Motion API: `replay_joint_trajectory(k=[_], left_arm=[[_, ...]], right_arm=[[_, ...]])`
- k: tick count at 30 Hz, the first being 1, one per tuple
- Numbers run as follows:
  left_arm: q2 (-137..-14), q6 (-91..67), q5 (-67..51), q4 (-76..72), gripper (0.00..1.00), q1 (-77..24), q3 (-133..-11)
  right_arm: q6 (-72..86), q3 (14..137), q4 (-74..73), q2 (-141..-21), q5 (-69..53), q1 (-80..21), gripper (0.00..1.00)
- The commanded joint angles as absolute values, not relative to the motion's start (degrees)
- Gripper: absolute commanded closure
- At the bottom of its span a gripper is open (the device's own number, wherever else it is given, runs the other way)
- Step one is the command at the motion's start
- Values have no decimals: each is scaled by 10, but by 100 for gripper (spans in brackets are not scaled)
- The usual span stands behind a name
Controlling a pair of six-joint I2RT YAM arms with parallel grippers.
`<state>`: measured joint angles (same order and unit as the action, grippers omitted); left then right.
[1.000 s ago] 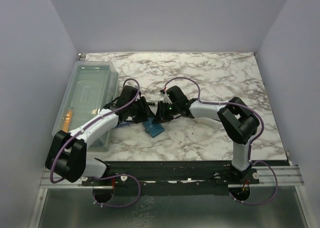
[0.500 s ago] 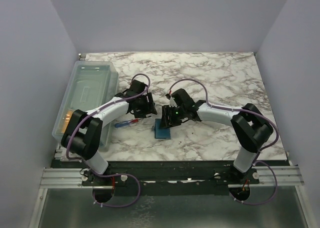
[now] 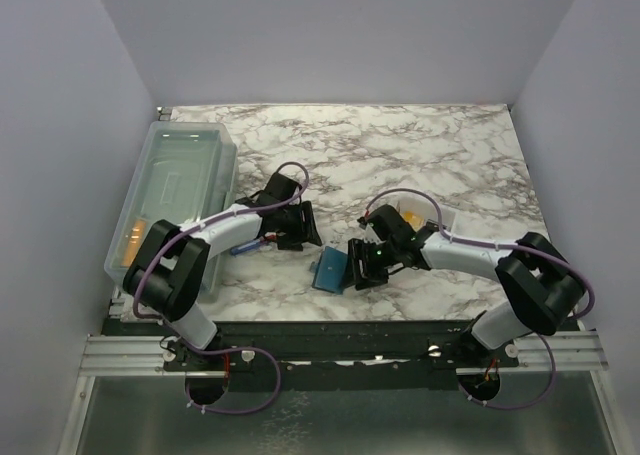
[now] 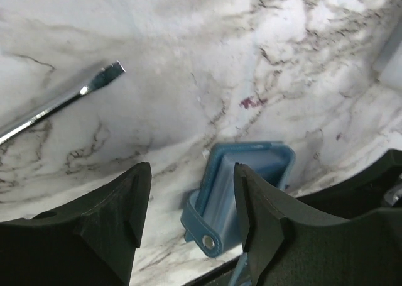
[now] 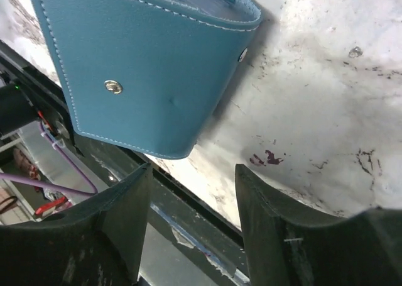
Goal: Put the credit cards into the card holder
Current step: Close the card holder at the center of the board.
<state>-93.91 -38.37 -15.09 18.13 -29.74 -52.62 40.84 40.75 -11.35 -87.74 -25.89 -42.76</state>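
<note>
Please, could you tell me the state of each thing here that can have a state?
Left gripper: open, holding nothing.
Right gripper: open, holding nothing.
Card holder: snap undone, lying on the table, not gripped.
Credit card: in the white tray, not yet in the card holder.
Screwdriver: lying flat on the table.
Clear bin: upright.
</note>
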Motion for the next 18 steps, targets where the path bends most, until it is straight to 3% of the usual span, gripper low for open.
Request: replay_joint_trajectory(k=[1,3,6,13,18], left_arm=[[-868,-384,-222,171,39,-299,-512],[-837,-389,-235,171,39,-299,-498],[-786,-431,-216,178,39,-299,-460],[-667,-561,-226,181,40,-299,-344],[-652,-627,-258,199,42,-298,-320]], right_arm=[[423,410,-138,-852,-250,-431,48],[432,398,-103,-855,-272,-432,56],[449,371,-56,-867,-283,-432,59],[444,380,42,-906,-286,-452,51],[455,486,56,-968,-328,-451,48]])
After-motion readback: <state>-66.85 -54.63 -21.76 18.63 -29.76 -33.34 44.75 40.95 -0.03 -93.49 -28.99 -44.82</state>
